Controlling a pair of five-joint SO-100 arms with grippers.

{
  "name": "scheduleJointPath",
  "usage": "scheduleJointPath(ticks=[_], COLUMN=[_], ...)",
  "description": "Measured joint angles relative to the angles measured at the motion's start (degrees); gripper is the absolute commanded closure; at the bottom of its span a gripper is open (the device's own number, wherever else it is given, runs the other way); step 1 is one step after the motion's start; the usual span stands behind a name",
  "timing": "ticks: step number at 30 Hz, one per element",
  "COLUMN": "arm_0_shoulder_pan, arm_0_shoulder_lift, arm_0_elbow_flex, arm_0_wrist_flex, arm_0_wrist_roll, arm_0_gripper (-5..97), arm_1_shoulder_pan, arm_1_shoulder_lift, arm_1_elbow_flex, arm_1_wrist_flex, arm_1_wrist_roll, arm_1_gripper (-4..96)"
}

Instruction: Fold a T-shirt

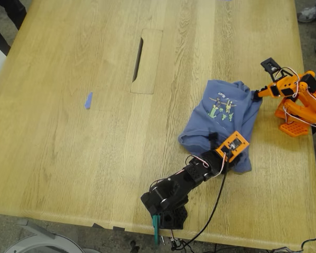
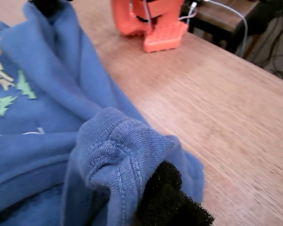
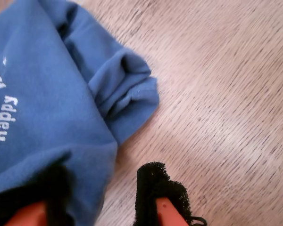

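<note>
Exterior view first: the T-shirt [image 1: 221, 124] lies crumpled on the wooden table [image 1: 68, 137], toward the exterior view's right, print side up with the little green-and-yellow figures [image 1: 221, 108] showing. My first gripper [image 1: 230, 154] (orange head on the black arm) sits at the shirt's near edge, with cloth bunched around it. My second gripper [image 1: 256, 95], on the orange arm at the exterior view's right, touches the shirt's far-right edge. A small blue scrap [image 1: 88, 100] lies well apart from the shirt on the exterior view's left, and a long slot [image 1: 138, 58] cuts the tabletop farther back.

First wrist view: a ribbed hem of the T-shirt [image 2: 118, 150] is gathered into a raised fold directly over one black pad [image 2: 167, 197], so the jaws appear pressed on the cloth (only that one pad shows). The printed figures [image 2: 14, 89] lie beyond, and the orange arm's base [image 2: 160, 28] stands on the table past the shirt.

Second wrist view: the T-shirt [image 3: 47, 84] fills one side, its white lettering [image 3: 4, 117] readable as "Happy", a rolled sleeve [image 3: 127, 89] resting on bare wood. My second gripper [image 3: 101, 197] is spread: one pad [image 3: 160, 188] stands on open table, while the other is half under the shirt's edge, with nothing pinched between them.
</note>
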Motion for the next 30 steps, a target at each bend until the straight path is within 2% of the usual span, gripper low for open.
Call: scheduleJointPath(ticks=[6,11,17,22,24,27,30], arm_0_shoulder_pan=[-3.8,-7.1,-9.2,-7.8,-6.0,-5.6,-7.9], arm_0_shoulder_lift=[0.4,7.2,19.0,22.9,22.8,19.8,12.4], arm_0_elbow_flex=[0.0,0.0,0.0,-0.4,-1.7,-2.8,-4.0], arm_0_wrist_flex=[3.1,10.5,21.3,21.9,20.6,14.7,6.2], arm_0_wrist_roll=[1.1,2.1,2.7,3.1,3.3,2.4,2.4], arm_0_gripper=[25,25,25,29,33,45,59], arm_1_shoulder_pan=[-1.0,-1.6,-3.6,-6.3,-8.2,-11.8,-16.0], arm_1_shoulder_lift=[-0.8,-6.1,-14.3,-21.7,-24.6,-30.1,-36.3], arm_1_elbow_flex=[-0.5,-6.0,-12.8,-16.7,-17.3,-17.6,-18.0], arm_1_wrist_flex=[-3.2,-4.7,-8.3,-13.6,-16.8,-22.4,-27.8], arm_1_wrist_roll=[-0.3,-0.6,-0.9,-0.9,-0.9,-0.9,-1.2], arm_1_gripper=[56.6,57.4,60.6,64.8,68.0,84.4,88.9])
